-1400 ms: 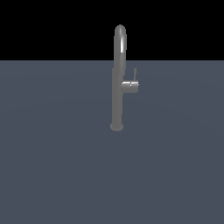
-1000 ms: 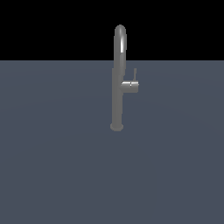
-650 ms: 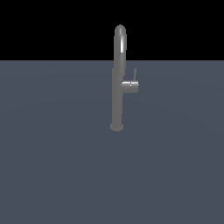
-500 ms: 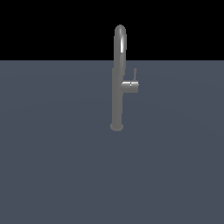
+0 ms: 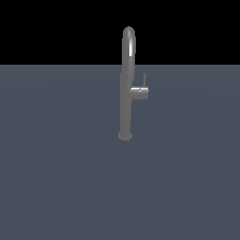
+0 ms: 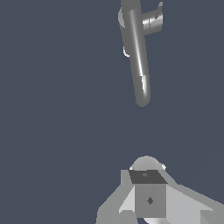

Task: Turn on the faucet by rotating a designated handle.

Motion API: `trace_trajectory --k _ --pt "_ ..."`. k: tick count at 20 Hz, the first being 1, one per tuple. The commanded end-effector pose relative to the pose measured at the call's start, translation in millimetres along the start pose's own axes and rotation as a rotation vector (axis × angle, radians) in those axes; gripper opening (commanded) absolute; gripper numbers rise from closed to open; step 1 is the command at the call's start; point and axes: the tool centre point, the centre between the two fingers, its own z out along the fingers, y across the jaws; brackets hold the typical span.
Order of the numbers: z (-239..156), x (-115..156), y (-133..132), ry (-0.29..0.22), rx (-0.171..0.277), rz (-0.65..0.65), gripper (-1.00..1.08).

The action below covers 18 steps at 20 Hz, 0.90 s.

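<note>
Change: none; your faucet (image 5: 125, 89) and handle (image 5: 140, 90) sit unmoved, untouched.
Gripper (image 6: 148, 199): its opening you cannot tell; well apart.

Looking down, the faucet (image 6: 136, 57) stretches across the dark tabletop (image 6: 52, 109), its handle (image 6: 152, 19) jutting sideways, well apart from the tool (image 6: 148, 197) below.

wrist housing (image 6: 148, 199): pale grey, blocky | darker square face, small diamond mark | rounded cap
</note>
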Motion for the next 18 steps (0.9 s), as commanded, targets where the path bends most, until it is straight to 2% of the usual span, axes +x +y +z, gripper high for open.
trace_trajectory --k 1,18 --pt "-1.1 14.1 -1.8 -0.038 0.04 0.039 -1.0" --pt "5.8 115.2 1.9 -0.311 0.33 0.315 -1.0"
